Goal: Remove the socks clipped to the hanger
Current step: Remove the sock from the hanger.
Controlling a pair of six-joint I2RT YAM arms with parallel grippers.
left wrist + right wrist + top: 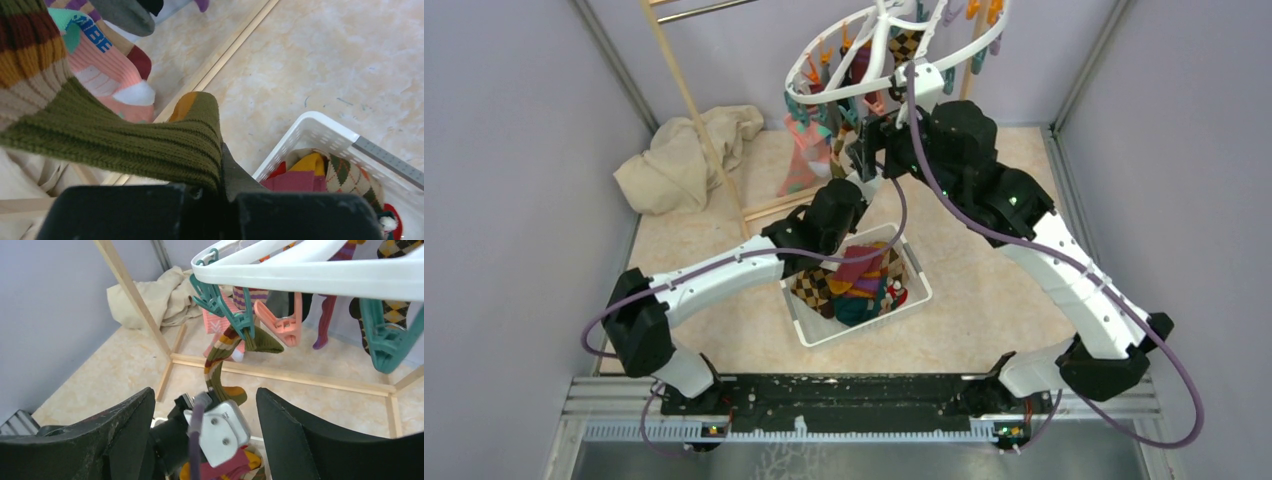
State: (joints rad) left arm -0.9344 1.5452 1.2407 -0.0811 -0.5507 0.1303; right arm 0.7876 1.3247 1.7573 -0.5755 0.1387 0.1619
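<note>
The white oval hanger (839,93) hangs at the back with several socks clipped to its pegs. A striped sock (218,361), olive green with brown, orange and cream bands, dangles from a teal peg (239,321) on the hanger's rim (310,275). My left gripper (222,172) is shut on that sock's green ribbed end (150,145), well below the peg. My right gripper (204,392) is open under the hanger (871,135), its fingers (125,430) spread on either side of the left wrist below, holding nothing.
A white mesh basket (914,300) with several socks in it sits on the floor under the left arm. The wooden rack's pole (694,110) and floor rail (300,376) stand close by, with a beige cloth (689,155) heaped behind. Grey walls enclose both sides.
</note>
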